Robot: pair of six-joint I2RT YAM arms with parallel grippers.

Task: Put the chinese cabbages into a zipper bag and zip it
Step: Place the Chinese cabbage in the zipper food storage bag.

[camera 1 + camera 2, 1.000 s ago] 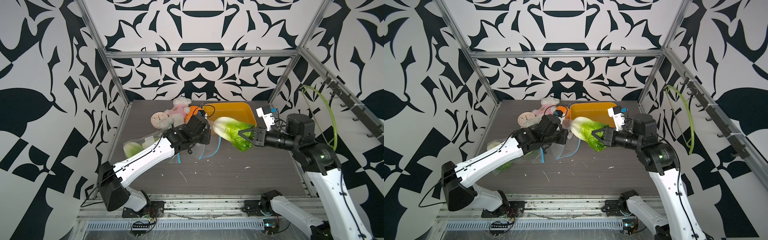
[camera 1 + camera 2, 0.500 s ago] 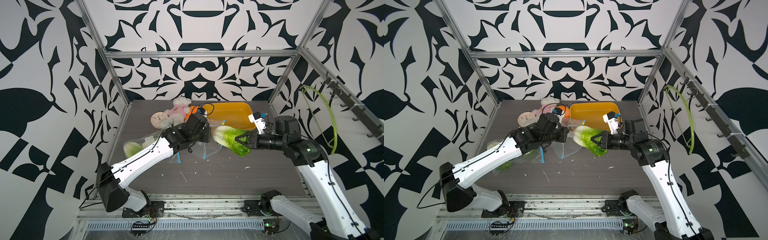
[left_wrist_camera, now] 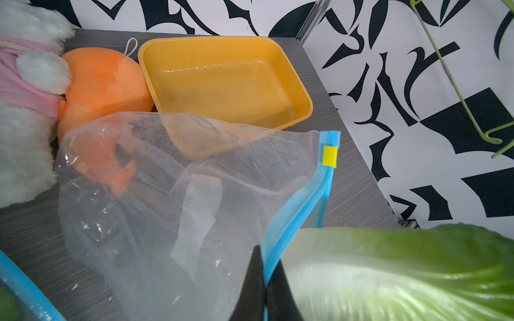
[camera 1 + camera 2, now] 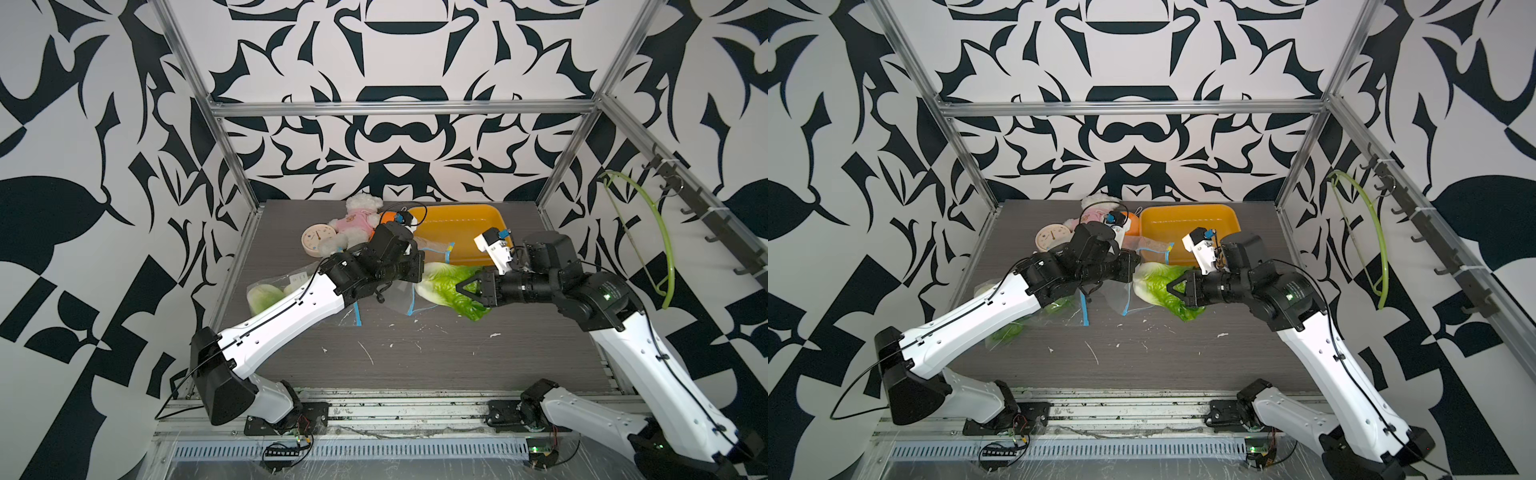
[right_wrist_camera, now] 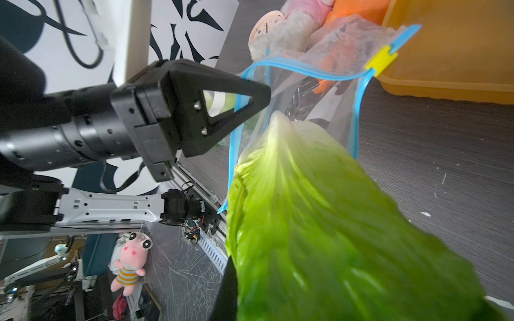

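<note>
My right gripper (image 4: pixel 461 289) is shut on the leafy green end of a chinese cabbage (image 4: pixel 444 280), also seen as the cabbage (image 5: pixel 319 222); only one of its fingers (image 5: pixel 229 289) shows. The cabbage's white stem end lies at the open mouth of the clear zipper bag (image 3: pixel 180 194). My left gripper (image 3: pixel 265 266) is shut on the bag's blue zip strip (image 3: pixel 294 214) and holds the mouth up. A yellow slider (image 5: pixel 381 59) sits at the strip's far end. Another cabbage (image 4: pixel 264 295) lies in a second clear bag under my left arm.
A yellow tray (image 4: pixel 457 232) stands right behind the bag. To its left are an orange plush (image 4: pixel 388 217), a white plush bear in pink (image 4: pixel 357 220) and a small round clock (image 4: pixel 318 241). A green hoop (image 4: pixel 660 249) hangs on the right wall. White crumbs dot the tabletop.
My right arm has lowered and carried the cabbage left, stem first, to the bag's mouth. My left gripper has kept its hold on the zip strip and barely moved.
</note>
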